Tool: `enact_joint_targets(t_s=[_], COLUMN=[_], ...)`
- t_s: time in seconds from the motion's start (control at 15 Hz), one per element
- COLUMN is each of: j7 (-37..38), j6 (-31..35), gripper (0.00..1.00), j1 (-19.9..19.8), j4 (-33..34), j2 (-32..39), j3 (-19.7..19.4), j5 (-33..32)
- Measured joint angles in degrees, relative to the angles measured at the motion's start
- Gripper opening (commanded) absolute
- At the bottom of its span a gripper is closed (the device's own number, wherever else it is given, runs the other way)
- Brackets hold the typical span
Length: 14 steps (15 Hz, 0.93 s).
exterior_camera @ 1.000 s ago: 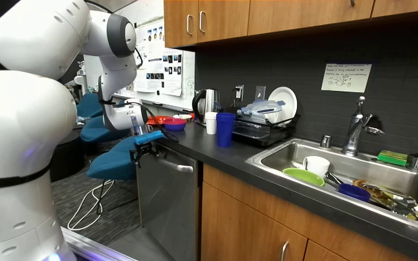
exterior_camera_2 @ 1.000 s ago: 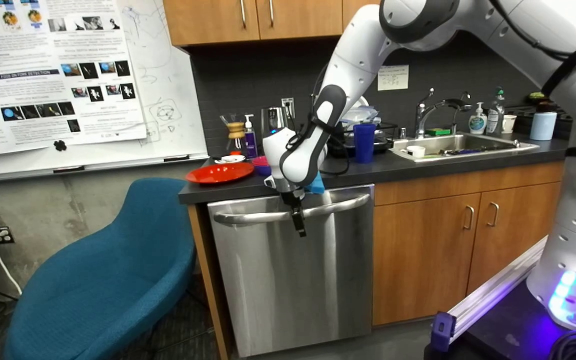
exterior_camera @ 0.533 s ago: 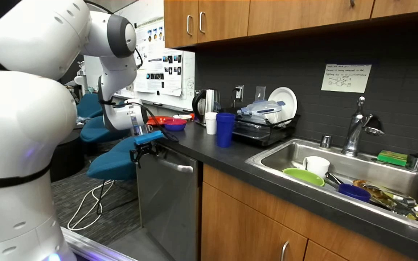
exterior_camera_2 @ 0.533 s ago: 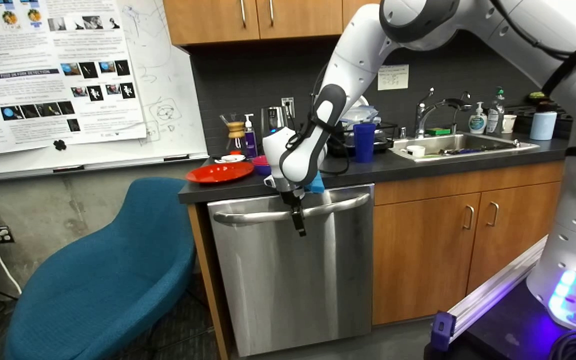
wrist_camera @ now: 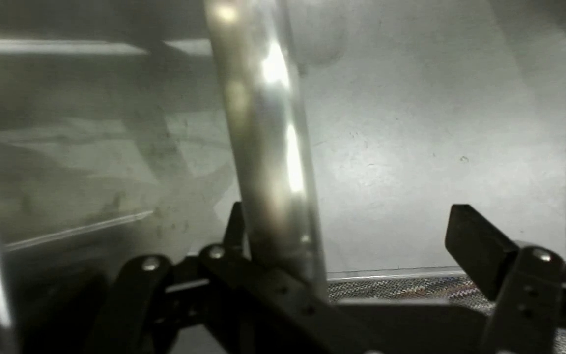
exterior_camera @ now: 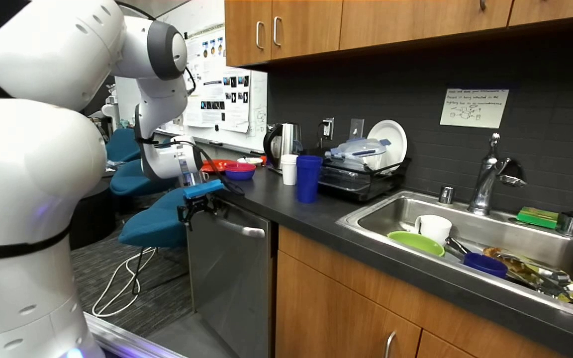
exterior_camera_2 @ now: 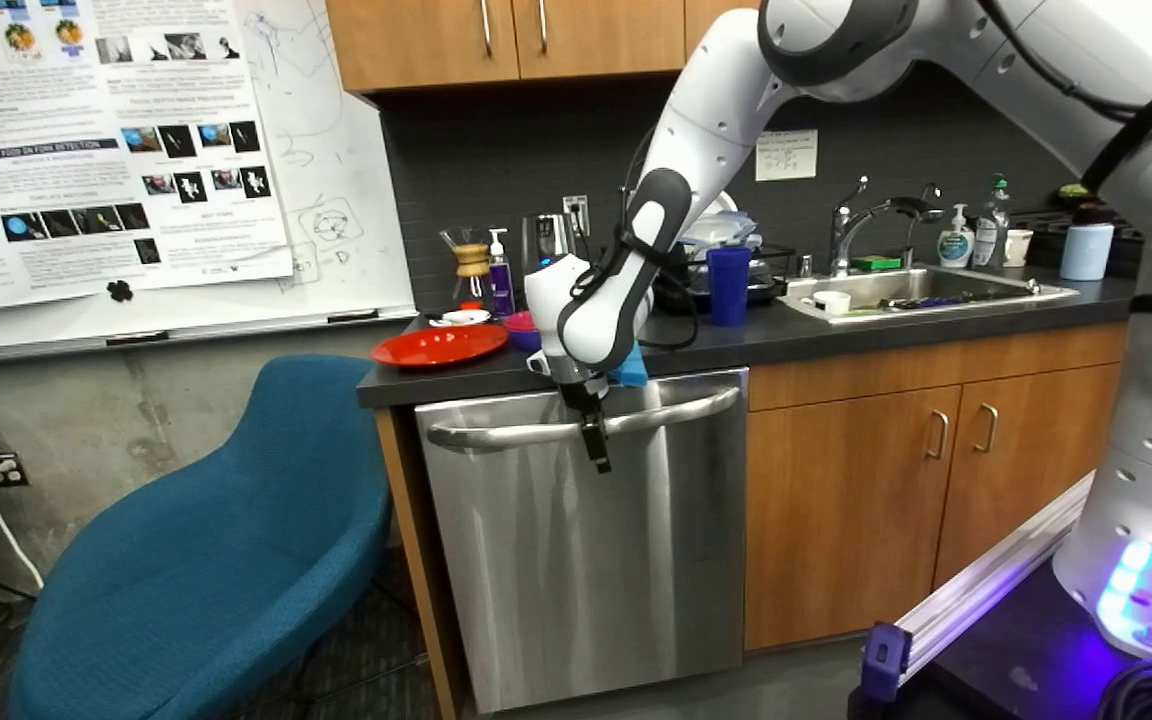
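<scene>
Two jaws stand apart with the steel handle (wrist_camera: pixel 270 147) between them, closer to the jaw beside the door (exterior_camera_2: pixel 576 580), so centring them first should likely make any closing more even.

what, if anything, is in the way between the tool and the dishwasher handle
Nothing visible. In the wrist view the dishwasher handle appears between the spread fingers of the tool, much nearer one finger than the other. Whether that nearer finger touches it, I can't tell.
</scene>
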Motion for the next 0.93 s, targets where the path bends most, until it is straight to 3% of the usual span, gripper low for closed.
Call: enact_joint_targets(t_s=[0.4, 0.93], j7=[1.78, 5.66], j6=[0.89, 8.33], gripper=[1.00, 1.00], j1=[0.28, 0.28], j4=[0.83, -1.86], j2=[0.48, 0.41], j3=[1.17, 1.39], j5=[0.42, 1.13])
